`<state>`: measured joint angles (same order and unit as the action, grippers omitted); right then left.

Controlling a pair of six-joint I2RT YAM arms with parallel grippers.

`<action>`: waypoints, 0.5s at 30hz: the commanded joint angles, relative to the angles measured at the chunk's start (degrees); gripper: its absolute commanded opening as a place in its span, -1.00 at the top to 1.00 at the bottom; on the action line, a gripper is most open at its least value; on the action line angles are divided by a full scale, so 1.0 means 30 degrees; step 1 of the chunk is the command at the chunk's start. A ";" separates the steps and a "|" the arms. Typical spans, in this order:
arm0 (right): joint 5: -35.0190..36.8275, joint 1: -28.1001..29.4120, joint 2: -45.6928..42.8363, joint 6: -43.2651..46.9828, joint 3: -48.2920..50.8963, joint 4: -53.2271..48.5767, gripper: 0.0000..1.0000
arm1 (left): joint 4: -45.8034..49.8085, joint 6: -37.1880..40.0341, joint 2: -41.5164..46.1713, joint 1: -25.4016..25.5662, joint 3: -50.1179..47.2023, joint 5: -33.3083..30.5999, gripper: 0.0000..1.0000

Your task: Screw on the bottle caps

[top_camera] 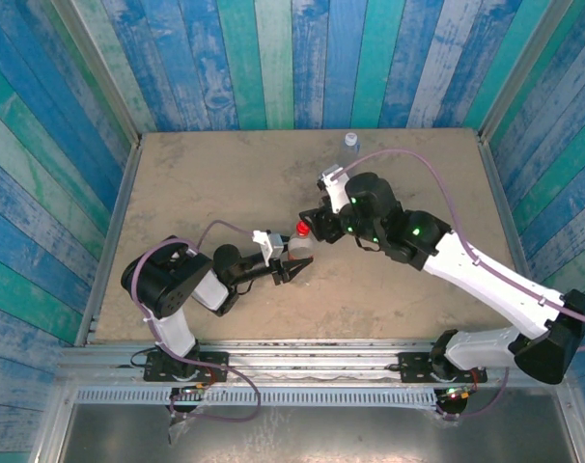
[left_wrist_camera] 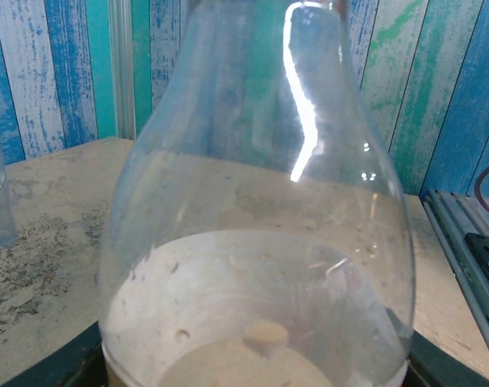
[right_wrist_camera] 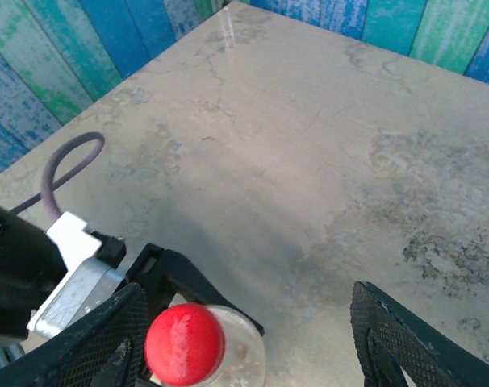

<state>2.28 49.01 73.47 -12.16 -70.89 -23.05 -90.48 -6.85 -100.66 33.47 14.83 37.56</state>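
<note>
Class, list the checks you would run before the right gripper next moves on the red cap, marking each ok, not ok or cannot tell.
1. Left gripper is closed on the bottle: ok.
2. Red cap sits on the bottle's neck: ok.
3. Right gripper is open, with a finger on either side of the cap: ok.
4. Cap is centred between those fingers: not ok, it lies close to one finger.
5. Cap is threaded tight: cannot tell.

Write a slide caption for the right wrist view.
Open right gripper straddles a red round plastic cap atop a clear plastic bottle gripped by the left gripper.
</note>
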 commanded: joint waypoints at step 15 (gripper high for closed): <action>-0.1171 -0.0254 0.1604 -0.0456 -0.1261 -0.1708 -0.20 | 0.0465 0.0159 -0.0694 -0.0025 -0.0780 -0.0073 -0.21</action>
<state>-0.73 48.51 77.76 -12.93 -73.47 -26.96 -90.67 -6.63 -100.66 33.47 14.50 37.19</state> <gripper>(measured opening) 0.607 0.607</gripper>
